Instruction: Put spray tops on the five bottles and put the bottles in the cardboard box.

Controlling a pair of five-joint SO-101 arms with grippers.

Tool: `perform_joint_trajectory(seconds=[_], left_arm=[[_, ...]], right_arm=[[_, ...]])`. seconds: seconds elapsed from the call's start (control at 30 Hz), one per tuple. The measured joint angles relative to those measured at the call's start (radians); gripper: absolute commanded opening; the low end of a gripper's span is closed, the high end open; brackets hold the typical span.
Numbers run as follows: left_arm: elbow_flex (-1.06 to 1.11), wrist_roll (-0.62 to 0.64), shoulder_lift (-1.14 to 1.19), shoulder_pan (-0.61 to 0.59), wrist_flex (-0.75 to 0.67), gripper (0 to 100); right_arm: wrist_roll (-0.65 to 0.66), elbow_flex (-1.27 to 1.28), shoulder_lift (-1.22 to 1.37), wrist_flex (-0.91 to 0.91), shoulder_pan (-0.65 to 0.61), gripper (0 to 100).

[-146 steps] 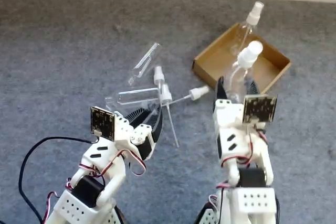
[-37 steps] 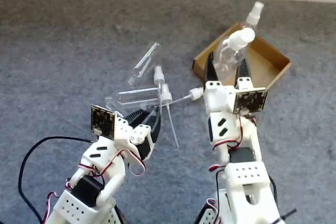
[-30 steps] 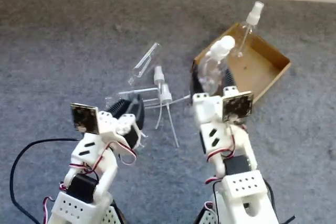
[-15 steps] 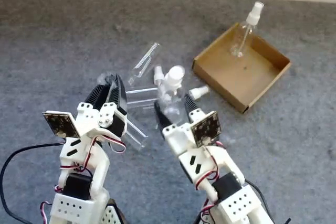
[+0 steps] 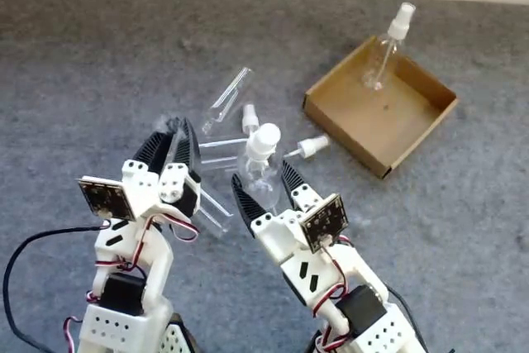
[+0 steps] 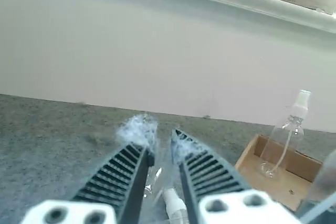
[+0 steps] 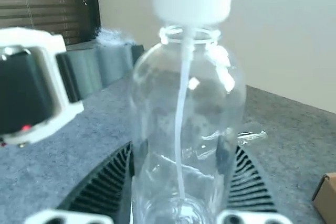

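Clear plastic sits in your right hand (image 5: 259, 173). Its two black fingers are clamped on the sides of a bottle (image 7: 186, 124). The bottle stands straight up and has a white spray top (image 5: 265, 137) on it, with a thin tube running down inside. It is near the middle of the grey bench (image 5: 99, 64), well apart from the box (image 5: 343, 132).

Just beside it is your left hand (image 6: 161, 139). Its fingers are a little apart, with a thin gap, and nothing is between them. White fluff (image 6: 137, 128) sticks to both tips. This hand points toward the far side of the bench.

Between the two hands, a thin bottle (image 5: 216, 151) lies flat on the bench. A far bottle (image 5: 225, 101) lies flat a bit farther off, and a loose top (image 5: 250, 117) is near its end. A second loose top (image 5: 310, 148) lies between the held bottle and the box.

The box is brown cardboard, at the far right of the bench. A boxed bottle (image 5: 382, 59) stands in its far corner with a white top on.
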Motion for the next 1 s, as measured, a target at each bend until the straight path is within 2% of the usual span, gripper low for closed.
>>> perform_joint_trajectory(seconds=[0.27,0.5,0.7,0.83,1.0], left_arm=[[0.0,-0.288,0.0,0.095,-0.055,1],[0.0,-0.439,0.0,0.19,-0.072,1],[0.0,-0.612,0.0,0.213,-0.074,1],[0.0,-0.672,0.0,0.249,-0.075,1],[-0.009,-0.687,-0.002,0.315,-0.075,1]], right_arm=[[0.0,0.0,-0.002,0.0,-0.006,12.7],[0.0,0.0,-0.002,0.0,-0.006,12.7],[0.0,0.0,-0.002,0.0,-0.006,12.8],[0.0,0.0,-0.002,0.0,-0.005,12.8],[0.0,0.0,-0.003,0.0,-0.003,12.8]])
